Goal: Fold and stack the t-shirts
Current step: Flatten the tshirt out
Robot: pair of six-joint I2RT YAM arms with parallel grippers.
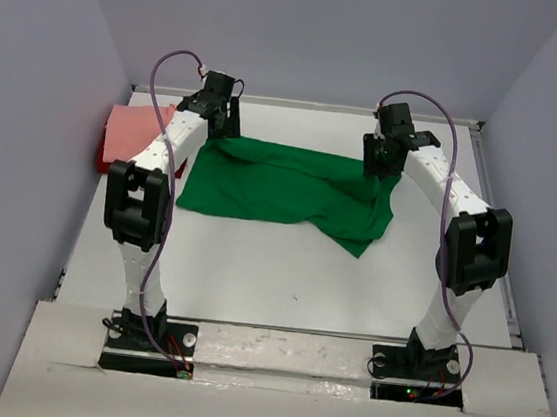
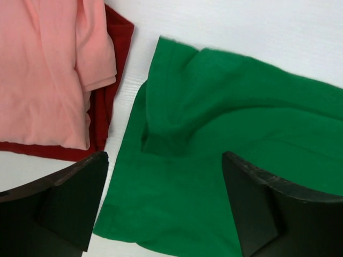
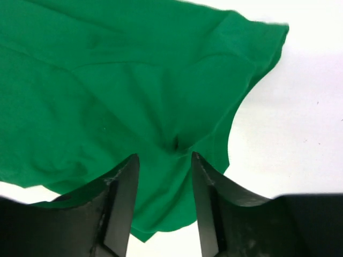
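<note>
Lying across the middle of the white table, the green t-shirt is partly folded and rumpled. Salmon pink t-shirt sits folded on the dark red t-shirt at the far left, just beside the green one. Left gripper hangs over the green shirt's left edge, jaws spread wide, gripping nothing. Right gripper is over the shirt's right side, jaws narrowly parted above a cloth pucker, not pinching it.
</note>
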